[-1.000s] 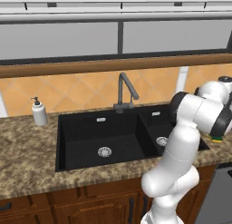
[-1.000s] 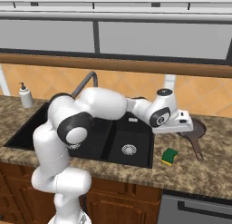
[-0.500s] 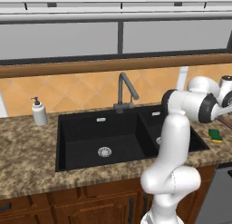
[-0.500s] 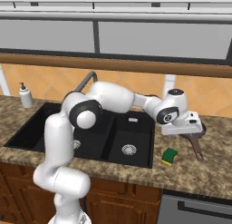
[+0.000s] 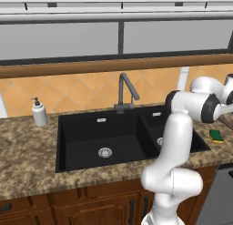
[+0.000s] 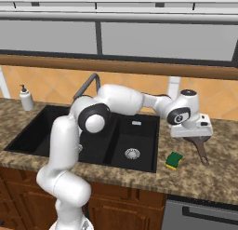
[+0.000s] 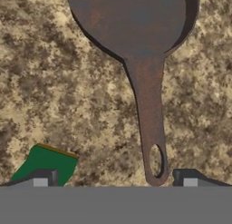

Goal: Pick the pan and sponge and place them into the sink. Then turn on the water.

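One pan (image 7: 136,23), one sponge (image 6: 175,160), both on one speckled granite counter (image 5: 27,151). One black sink (image 5: 104,133) with two basins and two round metal drains, one per basin. One grey gooseneck faucet (image 5: 124,89). One white soap dispenser (image 5: 39,112). One robot arm with one gripper (image 7: 113,182), two dark fingertips.

sink (image 5: 82,142) in granite counter (image 5: 22,151) | faucet (image 5: 125,89) behind | sponge (image 5: 216,135) right | soap dispenser (image 5: 39,113) left
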You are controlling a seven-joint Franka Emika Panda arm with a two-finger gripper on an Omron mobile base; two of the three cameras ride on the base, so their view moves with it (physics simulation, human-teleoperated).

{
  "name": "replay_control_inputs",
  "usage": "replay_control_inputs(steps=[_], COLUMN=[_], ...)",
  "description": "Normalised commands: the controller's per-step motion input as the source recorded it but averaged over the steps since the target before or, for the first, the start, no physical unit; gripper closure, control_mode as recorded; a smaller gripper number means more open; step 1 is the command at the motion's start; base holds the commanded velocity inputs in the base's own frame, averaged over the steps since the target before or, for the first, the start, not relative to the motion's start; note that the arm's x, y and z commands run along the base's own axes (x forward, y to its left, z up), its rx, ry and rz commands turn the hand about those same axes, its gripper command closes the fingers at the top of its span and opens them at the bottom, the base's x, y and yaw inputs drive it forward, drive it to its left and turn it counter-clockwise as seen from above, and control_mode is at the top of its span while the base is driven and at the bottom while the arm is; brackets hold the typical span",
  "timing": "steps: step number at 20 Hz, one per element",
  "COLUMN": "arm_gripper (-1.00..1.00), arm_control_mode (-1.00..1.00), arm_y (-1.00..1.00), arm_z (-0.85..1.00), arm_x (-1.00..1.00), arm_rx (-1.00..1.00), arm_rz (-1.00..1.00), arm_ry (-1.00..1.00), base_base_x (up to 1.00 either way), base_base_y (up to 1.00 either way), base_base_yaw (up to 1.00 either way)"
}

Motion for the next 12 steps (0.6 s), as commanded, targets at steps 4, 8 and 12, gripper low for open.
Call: replay_control_inputs(steps=[4,8,12], arm_gripper=[-1.00,-1.00,-1.00], arm_control_mode=[-1.00,-1.00,-1.00], arm_y=[0.00,-0.05,-0.09], arm_z=[0.00,-0.07,-0.18], arm_x=[0.00,0.00,0.00], arm_rx=[0.00,0.00,0.00], arm_rz=[0.00,0.00,0.00], arm_ry=[0.00,0.02,0.03], base_base_x=[0.00,0.00,0.00], base_base_y=[0.00,0.00,0.00], base_base_yaw=[0.00,0.00,0.00])
